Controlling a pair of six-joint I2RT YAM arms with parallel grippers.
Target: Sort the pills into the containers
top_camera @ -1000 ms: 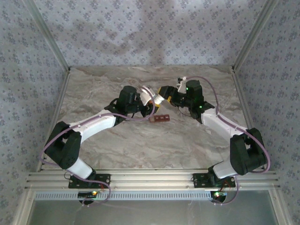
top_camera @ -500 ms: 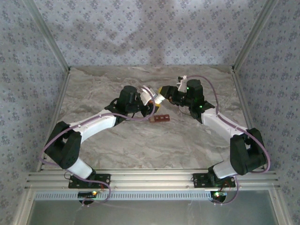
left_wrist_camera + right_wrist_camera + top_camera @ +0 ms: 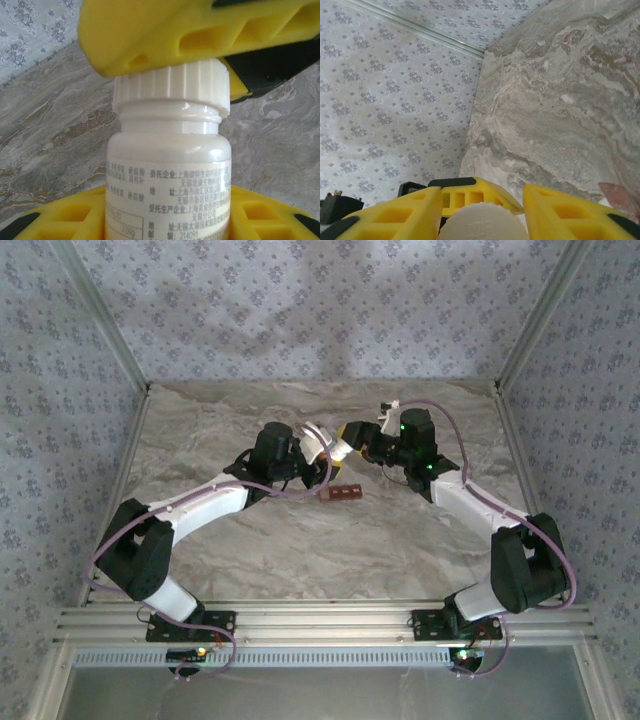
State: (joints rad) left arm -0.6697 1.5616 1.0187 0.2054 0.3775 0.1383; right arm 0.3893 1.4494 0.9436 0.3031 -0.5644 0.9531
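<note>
My left gripper is shut on a white bottle, its yellow fingers on either side of the label. The bottle is held above the table near the middle. My right gripper meets it from the right. The ribbed white cap sits between its yellow fingers, which are opening. One of those fingers lies across the cap in the left wrist view. The containers, a short red-brown strip, lie on the table just below both grippers. The pills are out of view.
The marble table is bounded by patterned walls at the back and sides, with metal rails at the corners. A corner of the red-brown strip shows at the right of the right wrist view.
</note>
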